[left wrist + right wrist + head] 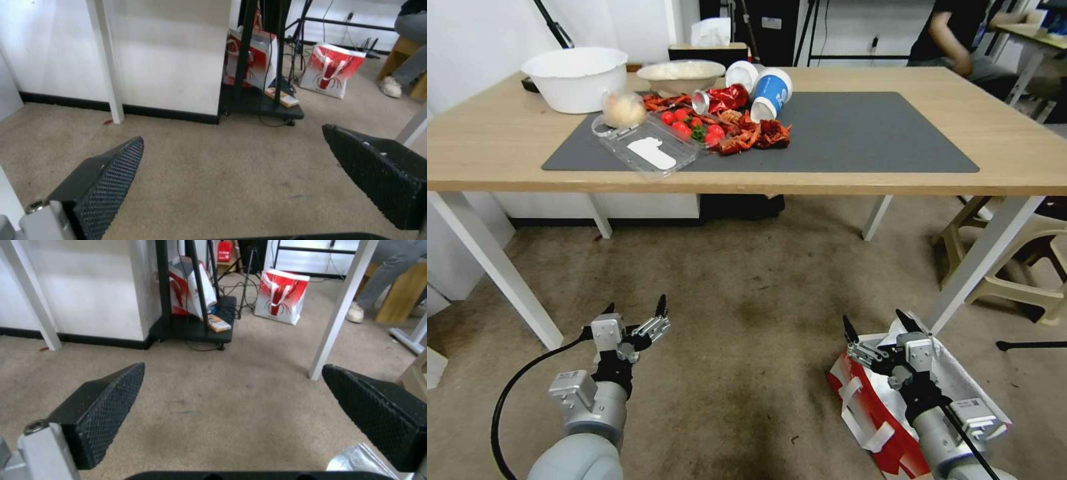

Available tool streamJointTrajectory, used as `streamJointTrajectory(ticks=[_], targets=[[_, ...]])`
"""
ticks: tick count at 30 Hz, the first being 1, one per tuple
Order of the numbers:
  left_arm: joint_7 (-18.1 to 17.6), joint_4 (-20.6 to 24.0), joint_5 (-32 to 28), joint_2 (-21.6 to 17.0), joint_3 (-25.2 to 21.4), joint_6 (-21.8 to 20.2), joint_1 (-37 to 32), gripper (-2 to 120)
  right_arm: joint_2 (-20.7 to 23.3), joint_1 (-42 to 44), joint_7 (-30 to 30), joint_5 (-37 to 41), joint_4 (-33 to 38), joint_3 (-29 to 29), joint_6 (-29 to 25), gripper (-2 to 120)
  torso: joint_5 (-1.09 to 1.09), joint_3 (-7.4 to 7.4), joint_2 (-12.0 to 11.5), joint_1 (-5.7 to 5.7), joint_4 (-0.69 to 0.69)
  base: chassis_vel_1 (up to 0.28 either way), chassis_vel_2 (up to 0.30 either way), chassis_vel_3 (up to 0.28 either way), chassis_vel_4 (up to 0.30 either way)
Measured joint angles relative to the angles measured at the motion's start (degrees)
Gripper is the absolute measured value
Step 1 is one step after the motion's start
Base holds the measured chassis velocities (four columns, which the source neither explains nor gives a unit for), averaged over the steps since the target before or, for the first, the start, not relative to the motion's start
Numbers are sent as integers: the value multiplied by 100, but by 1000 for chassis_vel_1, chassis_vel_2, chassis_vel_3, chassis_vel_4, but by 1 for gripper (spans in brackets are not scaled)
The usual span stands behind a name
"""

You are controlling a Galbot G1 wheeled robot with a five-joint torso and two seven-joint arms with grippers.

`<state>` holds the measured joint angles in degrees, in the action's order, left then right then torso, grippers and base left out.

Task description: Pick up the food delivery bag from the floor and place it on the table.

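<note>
The food delivery bag (872, 400) lies on the carpeted floor (727, 280) at the lower right, red side and white straps showing, its foil lining open upward. My right gripper (878, 325) hangs open just above the bag's far-left end, holding nothing; a foil corner of the bag (356, 458) shows beside its fingers (111, 396) in the right wrist view. My left gripper (635, 310) is open and empty over bare carpet at the lower left, seen too in the left wrist view (231, 140). The light-wood table (507, 140) with its dark grey mat (860, 133) stands ahead.
Bowls (575, 77), cups, a plastic tray and crayfish scraps (747, 133) crowd the mat's left half. White table legs (980, 260) stand near the bag, a beige stool (1014, 253) beyond. Other red-and-white bags (282, 296) and a black cart (262, 103) sit behind the table.
</note>
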<state>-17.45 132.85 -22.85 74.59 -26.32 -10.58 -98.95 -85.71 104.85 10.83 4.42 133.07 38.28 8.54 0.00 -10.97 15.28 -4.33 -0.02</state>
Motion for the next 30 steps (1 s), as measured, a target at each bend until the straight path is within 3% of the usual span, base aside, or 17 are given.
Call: streamJointTrajectory(ticks=[21, 30], targets=[[6, -26, 15, 0, -1, 2, 3, 100, 45, -11, 5, 38, -11, 52, 10, 100, 0, 369, -498, 128, 0, 0, 0, 0, 0], [6, -37, 15, 2, 2, 2, 12, 100, 45, -12, 5, 41, -23, 58, 10, 100, 0, 460, -611, 150, 0, 0, 0, 0, 0]])
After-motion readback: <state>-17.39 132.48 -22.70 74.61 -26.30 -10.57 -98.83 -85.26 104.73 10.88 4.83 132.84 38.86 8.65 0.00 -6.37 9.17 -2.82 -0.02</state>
